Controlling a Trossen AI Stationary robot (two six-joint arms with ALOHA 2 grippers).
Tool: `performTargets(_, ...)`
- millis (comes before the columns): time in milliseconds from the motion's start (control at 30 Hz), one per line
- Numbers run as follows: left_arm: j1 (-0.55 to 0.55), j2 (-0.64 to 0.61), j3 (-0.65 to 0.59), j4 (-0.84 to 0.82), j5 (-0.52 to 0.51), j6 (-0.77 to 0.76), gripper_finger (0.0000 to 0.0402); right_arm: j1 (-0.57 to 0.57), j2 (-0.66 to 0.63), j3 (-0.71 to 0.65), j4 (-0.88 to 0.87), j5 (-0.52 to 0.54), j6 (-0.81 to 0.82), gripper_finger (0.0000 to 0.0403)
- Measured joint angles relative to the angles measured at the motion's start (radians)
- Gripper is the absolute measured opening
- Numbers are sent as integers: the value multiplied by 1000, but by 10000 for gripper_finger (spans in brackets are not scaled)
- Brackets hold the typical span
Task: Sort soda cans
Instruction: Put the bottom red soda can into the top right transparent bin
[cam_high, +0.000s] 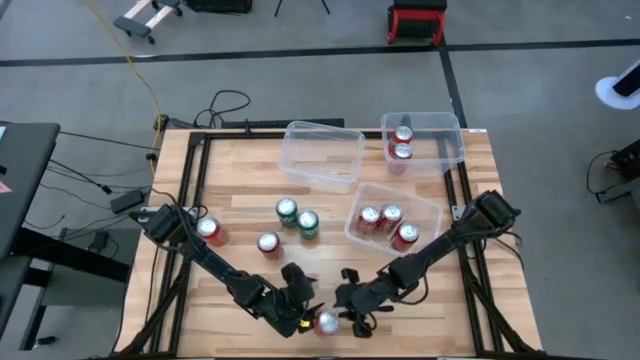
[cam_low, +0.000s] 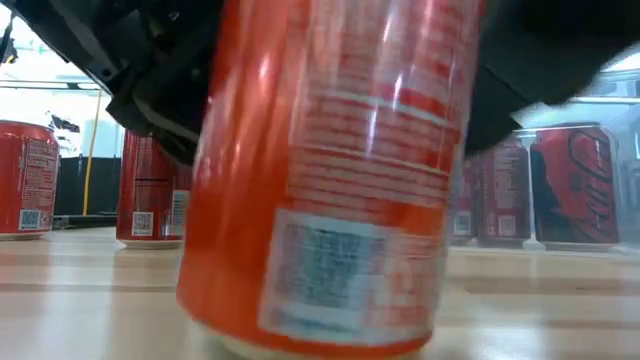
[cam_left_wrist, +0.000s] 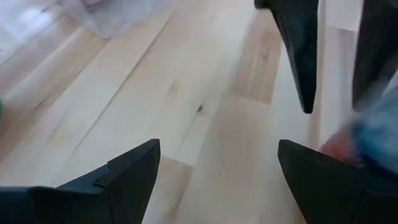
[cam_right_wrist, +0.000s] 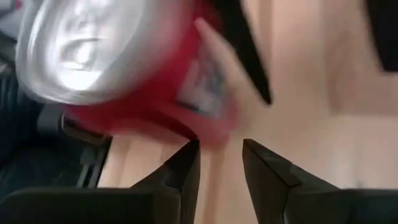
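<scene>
A red soda can (cam_high: 325, 322) with a silver top stands tilted at the table's near edge, between my two grippers. It fills the low view (cam_low: 330, 170), with its base (cam_low: 310, 335) on the wood. My left gripper (cam_high: 300, 312) is just left of it, open, with only bare wood between its fingers (cam_left_wrist: 217, 146). My right gripper (cam_high: 352, 310) is just right of it, its fingers a narrow gap apart (cam_right_wrist: 221, 144) with nothing between them. In the right wrist view the can (cam_right_wrist: 124, 68) lies just beyond the fingertips. My right gripper has one fingertip (cam_right_wrist: 189, 152) at the can's lower wall (cam_right_wrist: 208, 127); whether it touches, I cannot tell. My left gripper has the can outside one finger (cam_left_wrist: 323, 180); whether that finger touches it, I cannot tell.
Two green cans (cam_high: 297, 216) and two red cans (cam_high: 268, 243) (cam_high: 209, 231) stand mid-table. At the back is an empty clear bin (cam_high: 322, 170) and a bin (cam_high: 445, 140) with two red cans. A third bin (cam_high: 425, 205) holds three red cans.
</scene>
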Motion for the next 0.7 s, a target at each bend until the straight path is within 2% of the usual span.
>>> performTargets(167, 0, -37, 1, -105, -24, -49, 322, -32, -50, 4, 7, 51, 3, 138)
performTargets(433, -33, -149, 1, -306, -78, -124, 322, -56, -129, 2, -90, 120, -17, 138)
performTargets(533, -65, -192, 1, -328, -93, -123, 322, -36, -175, 0, -123, 134, -44, 138)
performTargets(700, -148, -226, 1, -305, -96, -104, 322, 28, -229, 0, -70, 133, -159, 138)
